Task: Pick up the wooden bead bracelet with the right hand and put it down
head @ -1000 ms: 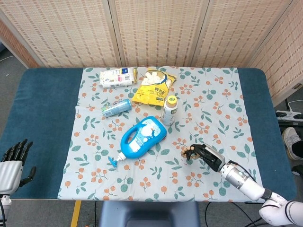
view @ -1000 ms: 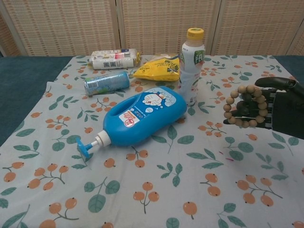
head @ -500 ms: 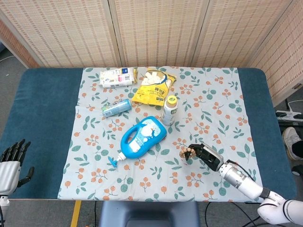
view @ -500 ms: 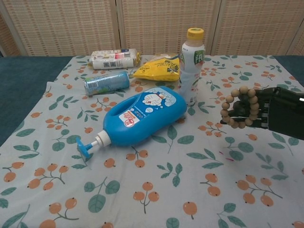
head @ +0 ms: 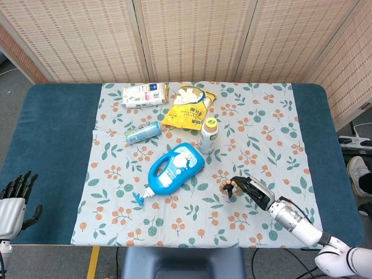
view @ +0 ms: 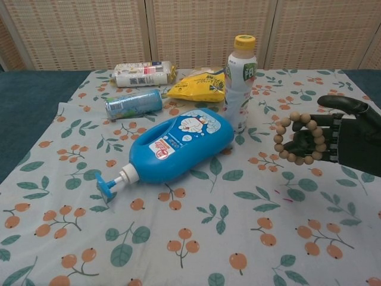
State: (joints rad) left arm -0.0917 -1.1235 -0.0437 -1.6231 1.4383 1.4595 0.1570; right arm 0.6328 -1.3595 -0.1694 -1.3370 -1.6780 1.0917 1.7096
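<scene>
Table [head: 52, 128] with leafy cloth, woven screens behind.
Right hand [view: 342, 140] holding bracelet [view: 296, 138] looped on fingertips, lifted right of blue bottle [view: 178, 146], probably for setting down; left hand [head: 14, 197] idle, fingers apart.

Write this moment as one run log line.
right hand: holds wooden bead bracelet | bracelet: above tablecloth | left hand: idle

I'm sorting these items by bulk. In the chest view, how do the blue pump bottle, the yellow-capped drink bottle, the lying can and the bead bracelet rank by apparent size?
1. Blue pump bottle.
2. Yellow-capped drink bottle.
3 and 4. Lying can and bead bracelet look alike; the bracelet is nearer the camera, so unranked.
</scene>
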